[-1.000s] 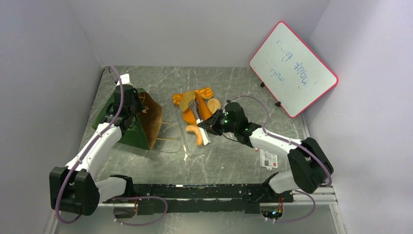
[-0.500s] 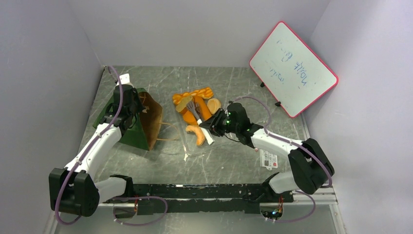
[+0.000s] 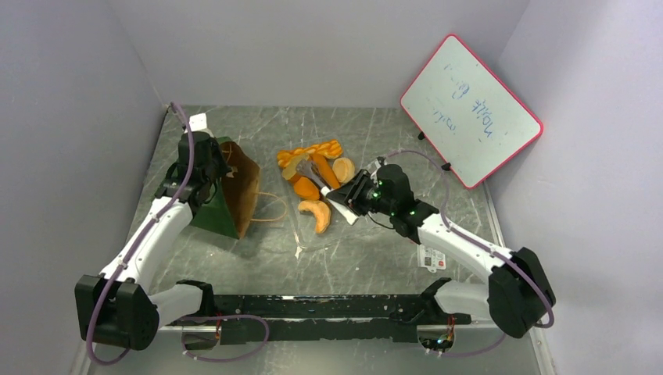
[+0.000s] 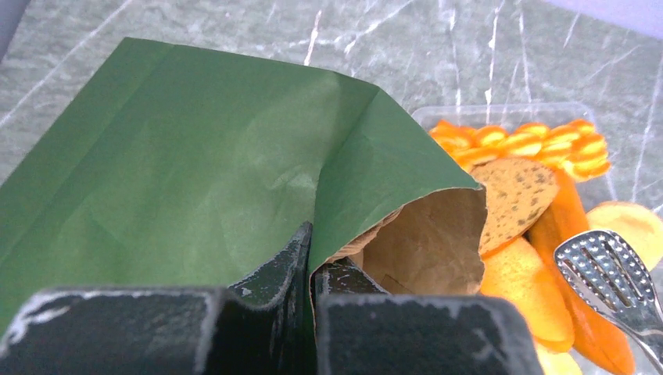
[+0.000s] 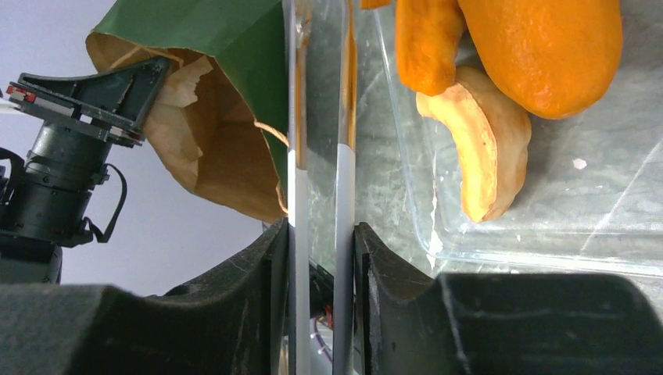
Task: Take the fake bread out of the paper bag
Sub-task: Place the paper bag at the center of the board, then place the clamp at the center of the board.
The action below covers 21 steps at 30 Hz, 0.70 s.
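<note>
Toward the far left corner of the table (image 3: 367,258): paper bag (image 3: 219,212), dark green outside, brown inside, tipped so that its open mouth faces right, one thin loop handle lying on the surface beside it. Pinched at the rim of that mouth by the left gripper (image 3: 213,176), jaws closed tight on the paper edge, both fingers pressed together over the fold in the left wrist view.

Just right of the bag, around the middle of the table's far half: clear tray (image 3: 296,234) with the fake bread (image 3: 306,187) lying in it, outside the bag. Braided loaf (image 3: 313,148) along the tray's far end, orange rolls heaped below it, croissant (image 3: 319,216) nearest the table's near edge, pale bun (image 3: 342,168) at the right side.

At the tray's right side: right gripper (image 3: 350,203), jaws clamped on the handle of metal tongs (image 3: 338,208), both shiny arms squeezed between the fingers, toothed head reaching over the rolls.

Leaning at the far right corner: red-framed whiteboard (image 3: 469,109).
</note>
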Each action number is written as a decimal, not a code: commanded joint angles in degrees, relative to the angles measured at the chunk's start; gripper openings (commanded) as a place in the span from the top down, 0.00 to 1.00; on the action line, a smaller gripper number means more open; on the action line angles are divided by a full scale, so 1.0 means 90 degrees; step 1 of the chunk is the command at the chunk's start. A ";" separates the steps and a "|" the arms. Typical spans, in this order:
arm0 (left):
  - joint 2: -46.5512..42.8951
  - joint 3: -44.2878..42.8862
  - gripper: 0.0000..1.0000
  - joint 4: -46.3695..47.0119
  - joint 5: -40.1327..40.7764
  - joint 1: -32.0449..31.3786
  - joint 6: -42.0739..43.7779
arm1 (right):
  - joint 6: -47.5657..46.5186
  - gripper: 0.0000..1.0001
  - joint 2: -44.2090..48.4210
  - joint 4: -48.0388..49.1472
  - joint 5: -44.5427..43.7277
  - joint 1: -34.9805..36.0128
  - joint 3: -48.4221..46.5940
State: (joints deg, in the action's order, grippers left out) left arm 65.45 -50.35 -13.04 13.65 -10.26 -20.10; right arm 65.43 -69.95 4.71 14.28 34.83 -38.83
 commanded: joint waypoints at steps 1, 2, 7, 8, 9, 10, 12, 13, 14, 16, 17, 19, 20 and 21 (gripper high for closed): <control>-0.0199 -0.0499 0.93 -0.0134 -0.0209 0.0042 0.0133 | -0.0301 0.68 0.0493 -0.0169 -0.0412 -0.0038 -0.0031; -0.0215 -0.0568 0.93 -0.0158 -0.0233 0.0037 0.0146 | -0.0343 0.70 0.0552 -0.0164 -0.0469 -0.0035 -0.0011; -0.0226 -0.1053 0.93 -0.0439 -0.0352 0.0043 0.0201 | -0.0739 0.75 0.0842 -0.0138 -0.0925 -0.0034 0.0048; -0.0240 -0.1167 0.93 -0.0501 -0.0413 0.0046 0.0171 | -0.0854 0.76 0.0920 -0.0133 -0.1101 -0.0026 0.0071; -0.0248 -0.1281 0.93 -0.0557 -0.0494 0.0046 0.0136 | -0.1009 0.77 0.1003 -0.0133 -0.1280 -0.0031 0.0091; -0.0246 -0.1408 0.93 -0.0617 -0.0579 0.0046 0.0089 | -0.1205 0.78 0.1069 -0.0158 -0.1513 -0.0032 0.0090; -0.0202 -0.1659 0.93 -0.0763 -0.0890 0.0060 -0.0032 | -0.1581 0.78 0.1188 -0.0248 -0.1992 -0.0030 0.0082; -0.0168 -0.1783 0.93 -0.0833 -0.1038 0.0073 -0.0163 | -0.1753 0.78 0.1240 -0.0253 -0.2239 -0.0029 0.0098; -0.0135 -0.1880 0.93 -0.0898 -0.1183 0.0089 -0.0333 | -0.1965 0.79 0.1341 -0.0230 -0.2489 -0.0029 0.0124; -0.0115 -0.2010 0.93 -0.0973 -0.1439 0.0135 -0.0563 | -0.2266 0.79 0.1443 -0.0166 -0.3004 -0.0027 0.0197; -0.0117 -0.2051 0.93 -0.0989 -0.1545 0.0171 -0.0654 | -0.2429 0.79 0.1474 -0.0117 -0.3313 -0.0031 0.0242; -0.0108 -0.2097 0.93 -0.1027 -0.1790 0.0275 -0.0834 | -0.2709 0.79 0.1454 -0.0048 -0.3731 -0.0032 0.0300; -0.0097 -0.2119 0.93 -0.1057 -0.1933 0.0346 -0.0922 | -0.2841 0.79 0.1416 0.0000 -0.3908 -0.0027 0.0321; -0.0088 -0.2116 0.93 -0.1081 -0.2059 0.0427 -0.0992 | -0.3002 0.78 0.1368 0.0048 -0.4115 -0.0031 0.0347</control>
State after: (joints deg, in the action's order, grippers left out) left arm 64.71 -67.72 -20.36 2.07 -8.56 -24.80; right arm 46.17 -57.56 2.15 -11.44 34.81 -36.97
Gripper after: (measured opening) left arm 0.076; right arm 0.297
